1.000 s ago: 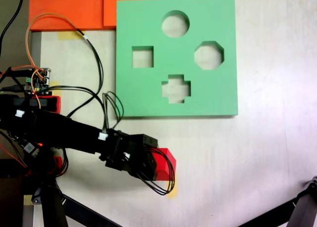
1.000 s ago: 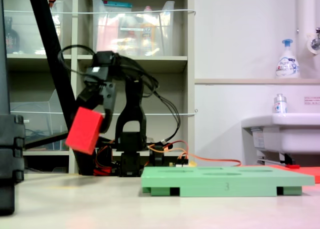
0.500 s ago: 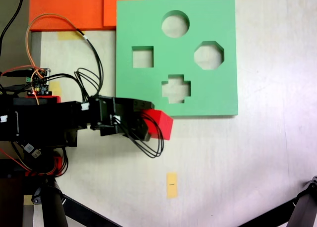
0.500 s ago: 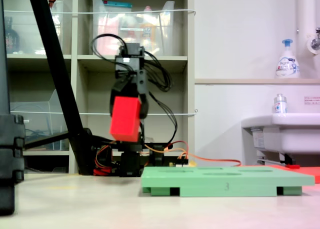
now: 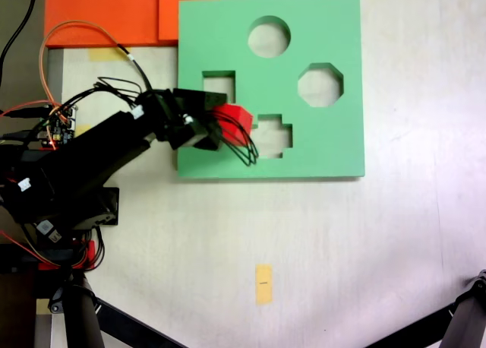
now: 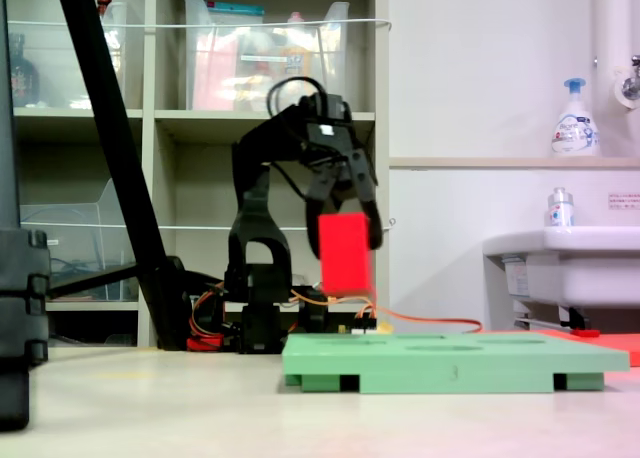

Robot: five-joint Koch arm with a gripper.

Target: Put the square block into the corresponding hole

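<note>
- The board [image 6: 455,363] is seen nearest in the second exterior view, flat on the table [image 6: 150,398]; the square hole [image 5: 219,80] is partly covered by the arm in the first exterior view.
- The block [image 6: 344,252] is held in the air well clear of the board's top, over its left part as the second exterior view shows it.
- The gripper [image 6: 344,210] is clamped on the block's upper end; the jaws are seen pressed on either side of it.
- In the first exterior view the block [image 5: 232,117] is seen just below and right of the square hole, between it and the cross cutout [image 5: 272,135].
- Orientation: in the second exterior view the block reads taller than wide, long axis near vertical, tilted slightly. In the first exterior view its edges are turned out of square with the hole's edges.
- Risk: if lowered as it hangs, a corner is judged likely to land on the foam rim, since the block is offset and rotated.
- Risk: the cross cutout lies close by, so a small drift could drop the block there.
- Risk: the trailing wires [image 5: 241,149] hang beside the block and could snag the board.
</note>
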